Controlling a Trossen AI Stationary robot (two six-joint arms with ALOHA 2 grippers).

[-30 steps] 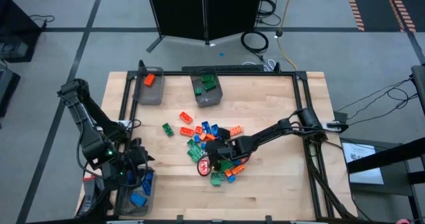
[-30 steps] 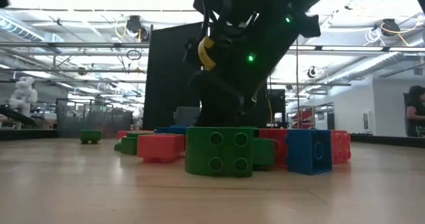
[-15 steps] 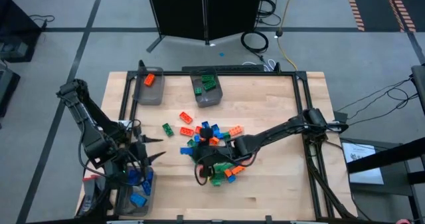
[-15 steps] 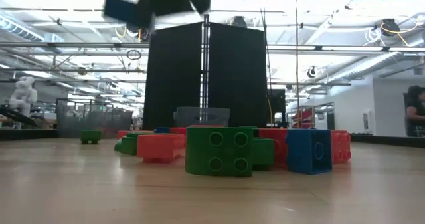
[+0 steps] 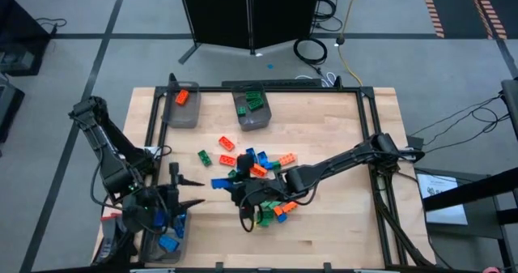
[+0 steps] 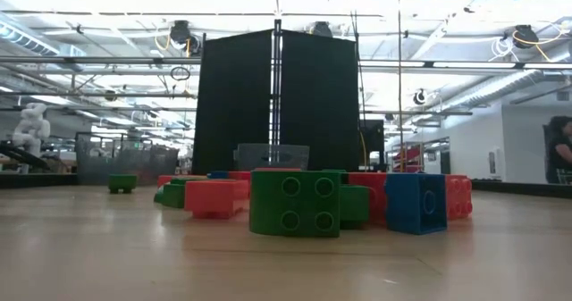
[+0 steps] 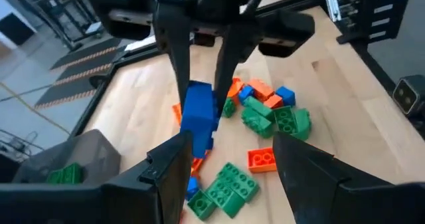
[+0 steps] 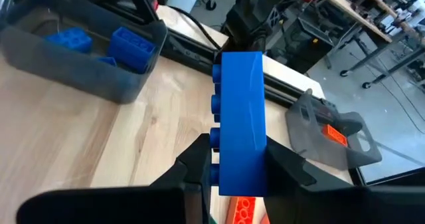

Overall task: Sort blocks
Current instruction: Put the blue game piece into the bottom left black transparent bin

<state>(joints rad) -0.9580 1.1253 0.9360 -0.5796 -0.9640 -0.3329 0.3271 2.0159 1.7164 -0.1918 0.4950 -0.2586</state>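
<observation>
Blue block point(image 8: 240, 121) stands lengthwise out from right fingers point(image 8: 199, 159).

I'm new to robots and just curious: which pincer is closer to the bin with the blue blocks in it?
The left. The left pincer hovers open just beside the blue-block bin, while the right pincer is farther off toward the table's middle, holding a blue block.

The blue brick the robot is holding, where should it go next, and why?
Probably a short carry toward the left arm, whose open left gripper faces it, or on to the bin behind it. The right gripper is shut on the blue brick, and that bin already holds blue bricks, so blue seems to belong there.
</observation>
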